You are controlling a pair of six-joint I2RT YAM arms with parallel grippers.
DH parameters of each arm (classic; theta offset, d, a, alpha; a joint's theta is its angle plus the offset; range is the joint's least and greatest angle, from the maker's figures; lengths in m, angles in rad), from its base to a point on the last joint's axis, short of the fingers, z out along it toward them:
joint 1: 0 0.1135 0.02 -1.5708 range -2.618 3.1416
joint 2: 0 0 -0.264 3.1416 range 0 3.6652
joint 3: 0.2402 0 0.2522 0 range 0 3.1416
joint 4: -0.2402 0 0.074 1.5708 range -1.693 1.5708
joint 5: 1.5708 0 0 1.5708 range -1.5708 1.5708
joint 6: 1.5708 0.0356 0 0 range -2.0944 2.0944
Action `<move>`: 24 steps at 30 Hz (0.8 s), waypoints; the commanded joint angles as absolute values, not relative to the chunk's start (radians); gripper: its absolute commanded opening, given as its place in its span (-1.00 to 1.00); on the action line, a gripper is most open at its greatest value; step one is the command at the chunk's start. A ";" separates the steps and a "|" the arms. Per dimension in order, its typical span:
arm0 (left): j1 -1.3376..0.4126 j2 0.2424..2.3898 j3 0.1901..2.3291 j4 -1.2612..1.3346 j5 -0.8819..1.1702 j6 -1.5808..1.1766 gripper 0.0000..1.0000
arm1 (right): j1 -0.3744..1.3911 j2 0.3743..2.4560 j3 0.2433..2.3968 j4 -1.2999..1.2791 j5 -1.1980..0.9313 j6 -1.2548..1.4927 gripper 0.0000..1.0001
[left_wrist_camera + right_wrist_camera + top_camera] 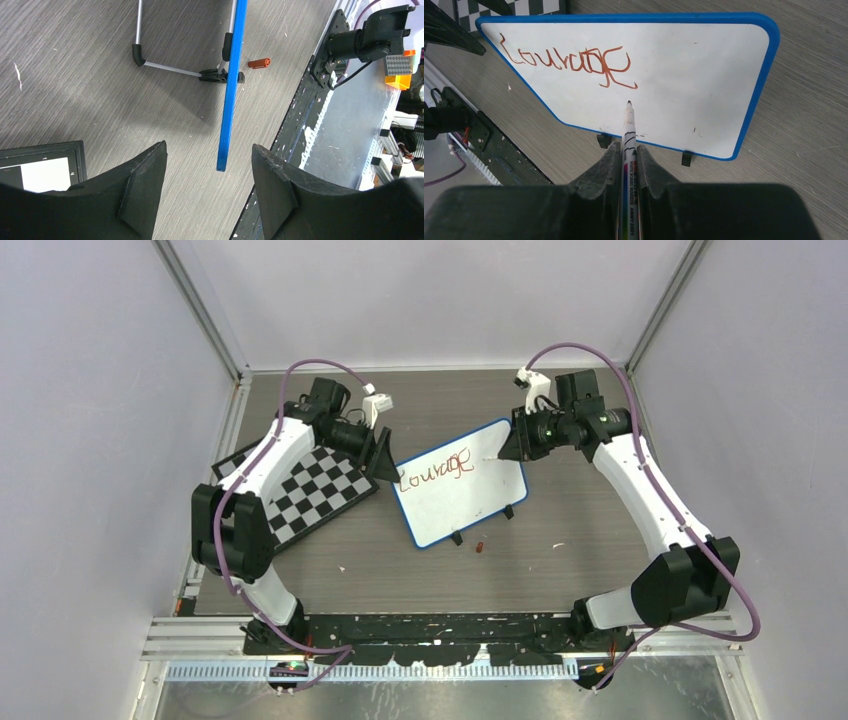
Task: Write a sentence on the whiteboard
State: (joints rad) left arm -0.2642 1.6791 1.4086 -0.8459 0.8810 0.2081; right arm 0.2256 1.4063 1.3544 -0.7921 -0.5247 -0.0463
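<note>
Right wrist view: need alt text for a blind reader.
The right pincer grips a marker, its tip pointing at the whiteboard just below the end of a brownish-red handwritten Courage. The blue-framed whiteboard stands on black feet on a grey wood-grain table, with a chessboard corner showing behind it.

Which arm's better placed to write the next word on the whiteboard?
Right. The right gripper is shut on the marker, its tip at the whiteboard by the end of the word. The left gripper is open and empty, straddling the board's edge.
</note>
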 commanded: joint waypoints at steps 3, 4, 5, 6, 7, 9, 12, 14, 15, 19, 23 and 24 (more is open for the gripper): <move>-0.265 1.687 1.421 -0.816 0.926 0.191 0.22 | 0.230 1.371 1.334 -0.651 -0.483 -0.020 -1.00; -0.265 1.689 1.423 -0.817 0.927 0.190 0.20 | 0.231 1.373 1.330 -0.645 -0.474 -0.022 -1.00; -0.266 1.692 1.424 -0.817 0.927 0.192 0.17 | 0.233 1.378 1.328 -0.642 -0.464 -0.022 -0.99; -0.267 1.693 1.426 -0.818 0.927 0.192 0.13 | 0.235 1.381 1.327 -0.639 -0.453 -0.021 -0.99; -0.268 1.696 1.428 -0.819 0.928 0.192 0.09 | 0.238 1.384 1.325 -0.633 -0.442 -0.021 -0.99; -0.269 1.701 1.432 -0.822 0.927 0.193 0.02 | 0.246 1.386 1.314 -0.617 -0.431 -0.024 -0.99; -0.271 1.707 1.438 -0.826 0.925 0.193 -0.12 | 0.260 1.396 1.313 -0.614 -0.406 -0.035 -0.99; -0.272 1.712 1.445 -0.830 0.925 0.196 -0.21 | 0.268 1.400 1.310 -0.611 -0.394 -0.040 -0.99; -0.272 1.714 1.446 -0.831 0.925 0.197 -0.26 | 0.270 1.400 1.309 -0.609 -0.393 -0.040 -1.00; -0.273 1.717 1.451 -0.834 0.923 0.199 -0.46 | 0.287 1.402 1.308 -0.603 -0.383 -0.048 -1.00; -0.273 1.719 1.454 -0.837 0.923 0.201 -0.64 | 0.306 1.412 1.312 -0.603 -0.367 -0.060 -0.99; -0.273 1.718 1.455 -0.839 0.923 0.202 -0.69 | 0.311 1.415 1.313 -0.604 -0.363 -0.063 -0.99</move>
State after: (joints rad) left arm -0.2691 1.7172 1.4128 -0.8467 0.9035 0.1909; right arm 0.2920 1.4067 1.3067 -0.6487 -0.3885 -0.0383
